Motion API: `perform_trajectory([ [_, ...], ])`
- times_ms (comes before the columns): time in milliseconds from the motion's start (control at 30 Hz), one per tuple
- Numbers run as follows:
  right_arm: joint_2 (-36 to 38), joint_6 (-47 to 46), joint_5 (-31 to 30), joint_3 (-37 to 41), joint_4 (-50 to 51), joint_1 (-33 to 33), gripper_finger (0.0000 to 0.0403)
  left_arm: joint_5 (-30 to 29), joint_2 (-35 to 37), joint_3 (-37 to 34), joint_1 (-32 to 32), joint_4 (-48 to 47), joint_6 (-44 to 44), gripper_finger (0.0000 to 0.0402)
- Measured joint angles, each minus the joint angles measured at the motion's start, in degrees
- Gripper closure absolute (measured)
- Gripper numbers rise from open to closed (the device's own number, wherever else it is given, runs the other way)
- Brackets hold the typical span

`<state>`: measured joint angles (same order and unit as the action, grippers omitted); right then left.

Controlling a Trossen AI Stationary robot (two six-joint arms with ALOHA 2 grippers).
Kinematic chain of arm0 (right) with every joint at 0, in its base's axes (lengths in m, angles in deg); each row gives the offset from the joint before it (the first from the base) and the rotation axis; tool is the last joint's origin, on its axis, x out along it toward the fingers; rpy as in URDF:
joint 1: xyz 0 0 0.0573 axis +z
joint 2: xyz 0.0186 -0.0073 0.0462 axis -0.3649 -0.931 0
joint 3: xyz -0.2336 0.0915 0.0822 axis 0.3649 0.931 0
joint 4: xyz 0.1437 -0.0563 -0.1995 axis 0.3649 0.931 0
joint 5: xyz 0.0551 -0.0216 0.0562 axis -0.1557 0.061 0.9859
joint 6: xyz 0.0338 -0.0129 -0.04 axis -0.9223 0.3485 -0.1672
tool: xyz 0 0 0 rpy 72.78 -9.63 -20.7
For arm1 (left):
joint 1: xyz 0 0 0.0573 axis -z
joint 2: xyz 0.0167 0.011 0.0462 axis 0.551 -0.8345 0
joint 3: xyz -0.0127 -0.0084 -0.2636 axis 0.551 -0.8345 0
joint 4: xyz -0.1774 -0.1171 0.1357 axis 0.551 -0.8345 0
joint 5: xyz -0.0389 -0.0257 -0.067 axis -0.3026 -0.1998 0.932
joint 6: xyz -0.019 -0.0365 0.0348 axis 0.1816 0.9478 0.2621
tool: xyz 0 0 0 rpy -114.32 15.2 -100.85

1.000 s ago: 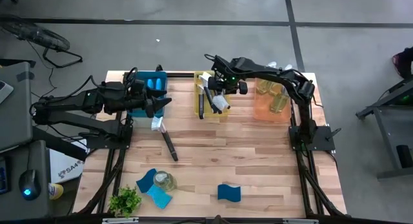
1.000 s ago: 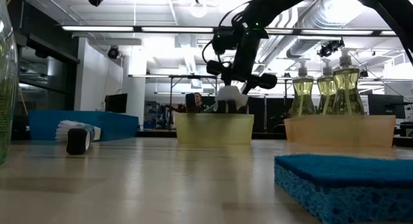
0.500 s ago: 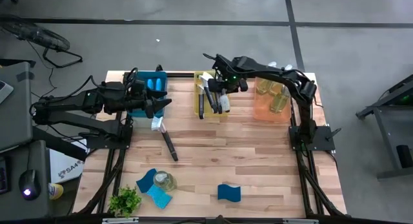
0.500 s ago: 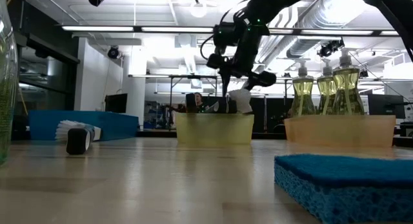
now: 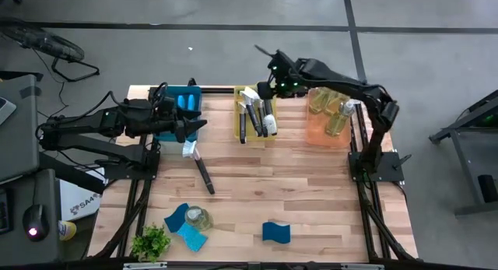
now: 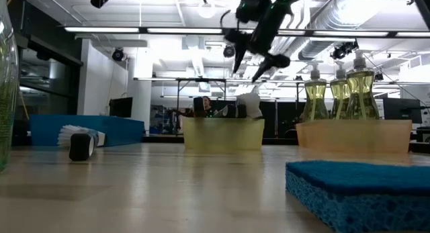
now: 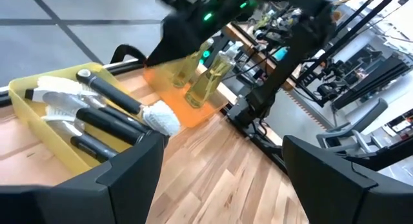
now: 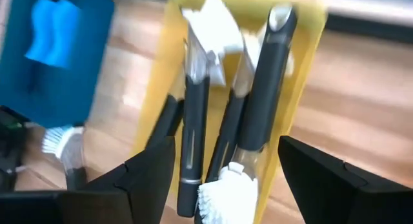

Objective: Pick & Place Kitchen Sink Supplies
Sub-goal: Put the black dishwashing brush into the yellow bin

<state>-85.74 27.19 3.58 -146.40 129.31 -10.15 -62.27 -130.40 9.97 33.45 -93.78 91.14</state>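
- Fingers of the right gripper stand apart with nothing between them, raised above the yellow bin at the tabletop's far edge.
- Fingers of the left gripper are spread wide and empty, hovering over the near side of the blue bin by the far left corner.
- Several black-handled dish brushes lie lengthwise in the yellow bin, their white heads at mixed ends.
- One more brush lies on the bare tabletop just in front of the blue bin, white head toward the bin.
- Light blue sponges sit inside the blue bin.
- Soap bottles with yellow-green liquid stand upright in the orange bin near the far right corner.
- Near the front left corner, a single bottle stands between two blue sponges, touching them.
- Another blue sponge rests alone near the middle of the front edge.
- A small green plant sits at the front left corner.
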Motion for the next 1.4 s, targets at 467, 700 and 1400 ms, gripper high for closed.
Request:
perform_trajectory([
  [467, 13.26, 4.23, -10.46, 0.00, 0.68, 5.55, 0.0134, 0.26, -2.69, 0.00, 0.00, -2.84, 4.40, 0.0090],
  [700, 16.34, 4.42, -14.02, 0.00, 2.92, 10.14, 0.0135, 1.61, -7.05, 0.00, 0.01, -5.75, 6.93, 0.0090],
  [1400, 18.20, 4.23, -26.30, 0.00, 23.38, 23.84, 0.0137, 0.14, -14.90, -0.02, 0.07, -27.20, 32.86, 0.0090],
])
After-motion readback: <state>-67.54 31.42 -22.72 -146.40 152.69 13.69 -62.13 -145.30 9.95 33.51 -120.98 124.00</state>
